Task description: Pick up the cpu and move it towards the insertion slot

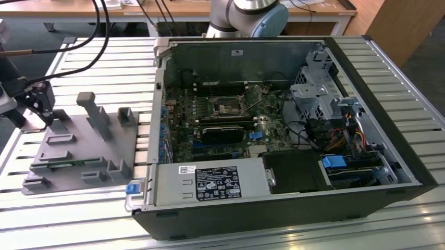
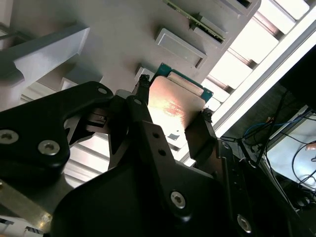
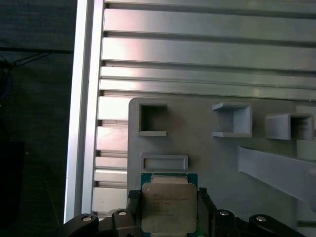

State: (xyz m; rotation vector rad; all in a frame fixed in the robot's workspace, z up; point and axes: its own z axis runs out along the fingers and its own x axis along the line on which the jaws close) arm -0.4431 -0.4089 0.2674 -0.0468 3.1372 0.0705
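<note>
My fingers (image 3: pixel 204 207) are pinched on two sides of the cpu (image 3: pixel 169 207), at the grey tray (image 3: pixel 212 153): the picking-up step. Both wrist views show that grip. The exterior view shows the insertion slot (image 1: pixel 227 108) well apart, inside the computer case (image 1: pixel 292 216), so I need a firm hold.

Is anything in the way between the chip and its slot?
The cpu is gripped at the grey tray. The computer case's side wall rises between the tray and the insertion slot; the slot itself looks uncovered.
</note>
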